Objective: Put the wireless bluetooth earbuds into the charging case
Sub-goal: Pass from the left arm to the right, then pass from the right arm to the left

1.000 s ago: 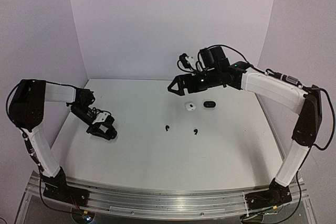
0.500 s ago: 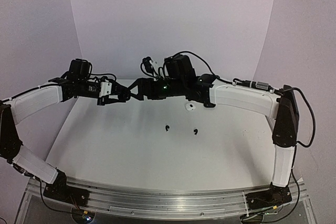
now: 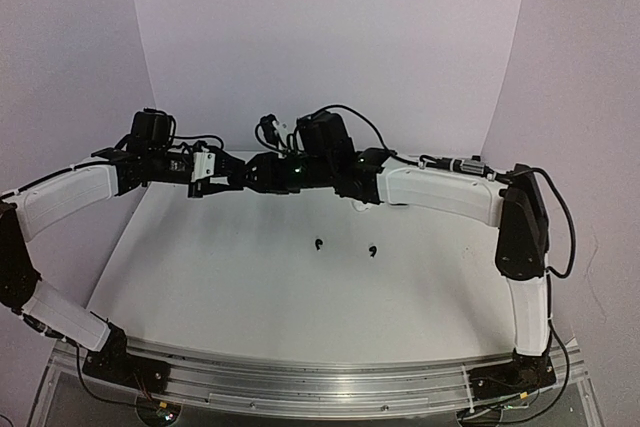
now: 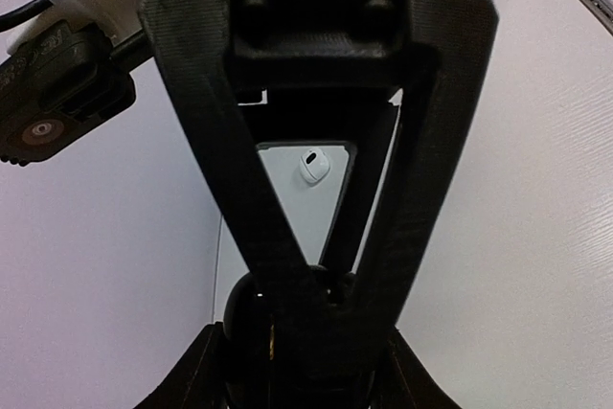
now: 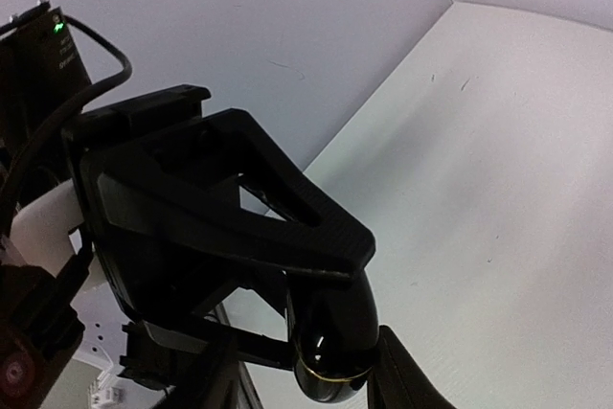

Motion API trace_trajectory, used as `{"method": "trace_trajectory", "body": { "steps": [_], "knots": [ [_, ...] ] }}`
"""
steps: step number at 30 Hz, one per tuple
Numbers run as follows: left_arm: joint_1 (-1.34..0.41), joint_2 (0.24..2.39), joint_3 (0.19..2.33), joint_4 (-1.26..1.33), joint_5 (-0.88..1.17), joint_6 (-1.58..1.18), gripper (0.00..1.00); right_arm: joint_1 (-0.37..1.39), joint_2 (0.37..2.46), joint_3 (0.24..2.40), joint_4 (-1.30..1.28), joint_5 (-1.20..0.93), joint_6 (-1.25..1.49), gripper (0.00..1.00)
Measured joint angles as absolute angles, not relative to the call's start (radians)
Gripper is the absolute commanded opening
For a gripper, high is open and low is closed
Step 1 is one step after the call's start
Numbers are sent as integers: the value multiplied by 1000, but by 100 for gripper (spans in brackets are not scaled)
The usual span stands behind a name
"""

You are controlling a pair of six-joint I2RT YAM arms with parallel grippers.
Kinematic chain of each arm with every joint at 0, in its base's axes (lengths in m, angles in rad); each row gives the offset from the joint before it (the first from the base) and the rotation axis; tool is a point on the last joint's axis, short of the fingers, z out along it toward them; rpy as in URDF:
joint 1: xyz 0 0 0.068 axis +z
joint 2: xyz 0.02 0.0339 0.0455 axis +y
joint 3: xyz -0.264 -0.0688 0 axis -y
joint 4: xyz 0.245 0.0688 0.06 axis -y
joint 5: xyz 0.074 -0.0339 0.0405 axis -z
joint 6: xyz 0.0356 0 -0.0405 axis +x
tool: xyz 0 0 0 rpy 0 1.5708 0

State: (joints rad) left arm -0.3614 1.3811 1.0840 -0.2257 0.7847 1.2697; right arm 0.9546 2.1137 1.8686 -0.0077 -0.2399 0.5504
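Handover position reached: right end effector [image 5: 305, 375] has narrowed from wide around black charging case [image 5: 330, 332], which left end effector [image 4: 302, 366] grips aloft; firm contact cannot be confirmed. Two black earbuds [image 3: 319, 244] [image 3: 372, 250] lie uninserted on worktop [image 3: 250, 292].

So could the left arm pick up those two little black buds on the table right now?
Probably not. The left gripper hangs above the table, shut on a black case that the right gripper also flanks. The right gripper blocks the way down to the black buds; the left gripper's jaws are also full.
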Motion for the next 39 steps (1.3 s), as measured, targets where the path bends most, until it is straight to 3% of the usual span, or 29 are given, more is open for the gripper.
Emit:
{"method": "trace_trajectory", "body": {
  "steps": [2, 4, 6, 8, 11, 13, 15, 22, 27, 32, 39],
  "knots": [
    [-361, 1377, 1084, -226, 783, 1264, 16, 954, 2121, 1875, -9, -236, 556, 3],
    [-361, 1374, 1084, -226, 772, 1261, 16, 950, 2127, 1879, -3, -246, 559, 0],
    [-360, 1373, 1084, -220, 766, 1258, 23, 950, 2128, 1880, 3, -246, 567, 0],
    [-360, 1369, 1084, -218, 764, 1255, 43, 949, 2128, 1880, 9, -247, 561, 0],
    [-360, 1364, 1084, -218, 764, 1244, 84, 950, 2126, 1879, 14, -248, 541, 0],
    [-361, 1361, 1084, -218, 776, 1204, 96, 951, 2120, 1872, 14, -251, 497, 0],
    [-362, 1357, 1084, -221, 791, 1132, 99, 954, 2101, 1843, 11, -254, 443, 0],
    [-292, 1357, 1146, -345, 1024, 891, 97, 955, 1911, 1655, 12, -280, 182, 0],
    [-287, 1319, 1125, -306, 1207, 618, 83, 955, 1741, 1545, 113, -314, 47, 0],
    [-327, 1183, 996, -68, 1254, 273, 59, 967, 1675, 1504, 244, -322, -26, 0],
    [-374, 1119, 956, 175, 1224, 22, 53, 1006, 1676, 1503, 294, -343, -95, 0]
  ]
}}
